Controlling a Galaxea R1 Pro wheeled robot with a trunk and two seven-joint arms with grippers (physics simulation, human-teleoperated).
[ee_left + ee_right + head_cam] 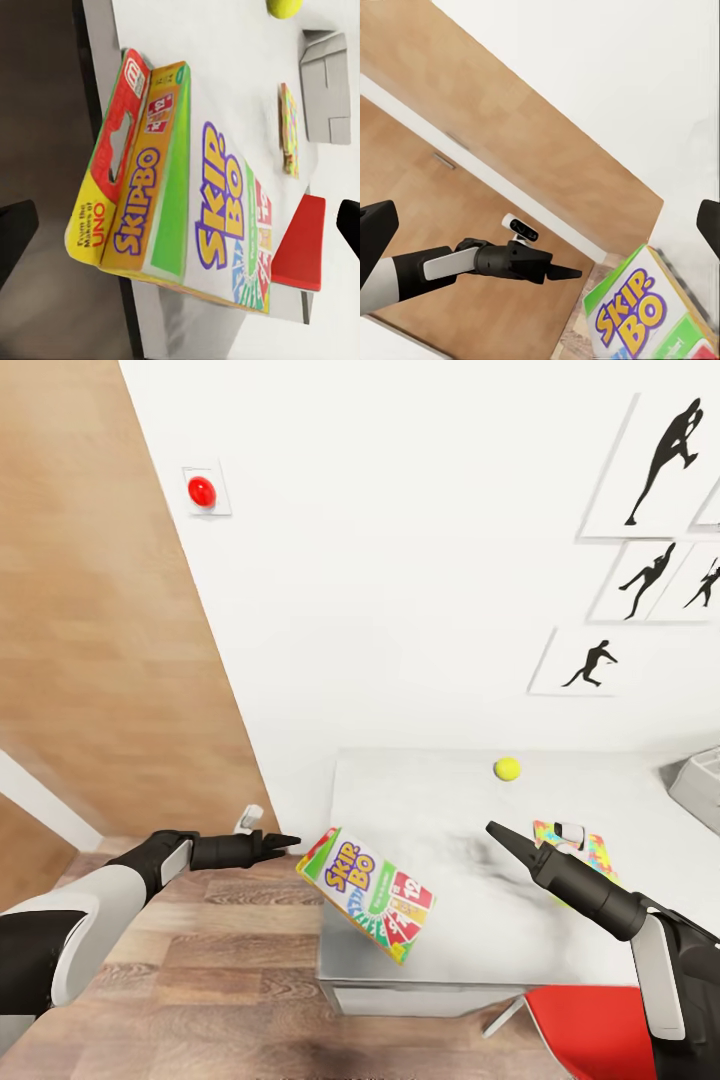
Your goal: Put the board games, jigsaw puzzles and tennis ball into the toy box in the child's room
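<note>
A yellow-and-green Skip-Bo board game (366, 894) lies tilted at the front left corner of the table (440, 800), overhanging its edge. My left gripper (286, 843) hovers just left of the box, apart from it and open, with its fingertips pointing at the box (217, 210). Over the table's middle, my right gripper (498, 833) is open and holds nothing. The tennis ball (507, 768) rests near the wall. A jigsaw puzzle (595, 852) lies partly hidden behind my right arm. The grey toy box (700, 785) sits at the table's right end.
A red chair (590, 1030) stands under the table's front edge. The white wall behind carries silhouette posters (655, 460) and a red button (202, 491). A wooden wall panel (100, 660) and wood floor (220, 980) lie to the left of the table.
</note>
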